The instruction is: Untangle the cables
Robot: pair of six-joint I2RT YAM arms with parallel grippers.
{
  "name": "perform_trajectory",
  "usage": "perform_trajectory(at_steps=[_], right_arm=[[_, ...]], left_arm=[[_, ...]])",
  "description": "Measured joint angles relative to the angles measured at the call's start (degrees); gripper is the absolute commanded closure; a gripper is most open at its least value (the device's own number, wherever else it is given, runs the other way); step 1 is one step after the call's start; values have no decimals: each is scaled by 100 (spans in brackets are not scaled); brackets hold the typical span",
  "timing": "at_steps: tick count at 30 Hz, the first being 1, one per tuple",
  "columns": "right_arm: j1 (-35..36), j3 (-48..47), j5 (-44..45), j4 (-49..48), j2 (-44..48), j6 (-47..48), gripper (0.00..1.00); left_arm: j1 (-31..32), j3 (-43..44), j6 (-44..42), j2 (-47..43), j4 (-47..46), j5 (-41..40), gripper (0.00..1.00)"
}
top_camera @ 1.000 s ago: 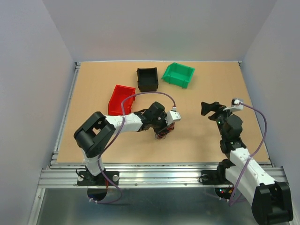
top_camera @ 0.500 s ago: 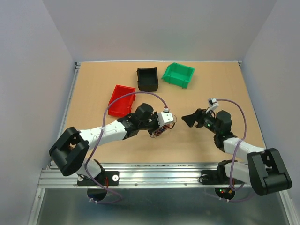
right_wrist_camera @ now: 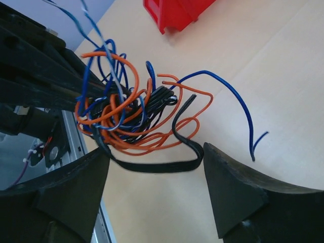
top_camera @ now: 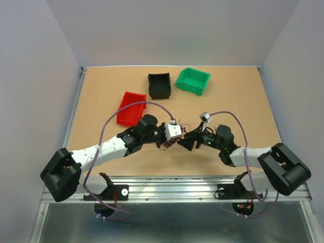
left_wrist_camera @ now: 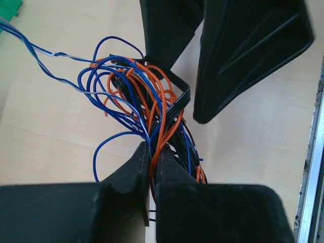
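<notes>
Left arm point(top_camera: 101, 150) and right arm point(top_camera: 253, 153) are white shells with chunky black joints, lavender cables point(top_camera: 104, 132) looping over them, and plain black wedge-shaped claw fingers point(right_wrist_camera: 243, 197).

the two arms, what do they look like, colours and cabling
Both arms have white links and black joints. A lavender cable loops along the left arm and the right arm to a small white wrist block. The fingers are black, matte, wedge-shaped plastic.

Orange, blue and black cables point(left_wrist_camera: 158, 119); red bin point(top_camera: 130, 108)
</notes>
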State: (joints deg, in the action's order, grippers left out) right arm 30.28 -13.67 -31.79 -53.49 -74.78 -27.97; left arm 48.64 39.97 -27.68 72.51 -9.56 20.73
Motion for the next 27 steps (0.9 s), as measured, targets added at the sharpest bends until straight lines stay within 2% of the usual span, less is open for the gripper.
perform_trajectory(at_steps=[5, 8, 9, 11, 12, 17, 26, 27], right_arm=[[264, -258, 74, -391, -732, 7, 32], [310, -269, 81, -828, -1025, -76, 41], [323, -269, 81, -1003, -1115, -109, 58], [326, -269, 63, -1320, -1259, -225, 70], [339, -269, 52, -1394, -1290, -271, 82], [393, -269, 72, -1768, -1462, -457, 99], [511, -260, 1119, -2061, -1084, -592, 100], [529, -260, 1263, -2028, -986, -599, 99]], left_arm=[[-7, -13, -70, -120, 0, 173, 100], [-42, -13, -107, -118, 52, 199, 100], [-48, -13, -122, -118, 57, 205, 100], [-55, -13, -146, -118, 52, 208, 100], [-59, -13, -149, -118, 48, 195, 100], [-125, -13, -57, -120, -11, 44, 100], [-686, -26, 417, -310, -446, 315, 93], [-717, -33, 490, -350, -518, 293, 88]])
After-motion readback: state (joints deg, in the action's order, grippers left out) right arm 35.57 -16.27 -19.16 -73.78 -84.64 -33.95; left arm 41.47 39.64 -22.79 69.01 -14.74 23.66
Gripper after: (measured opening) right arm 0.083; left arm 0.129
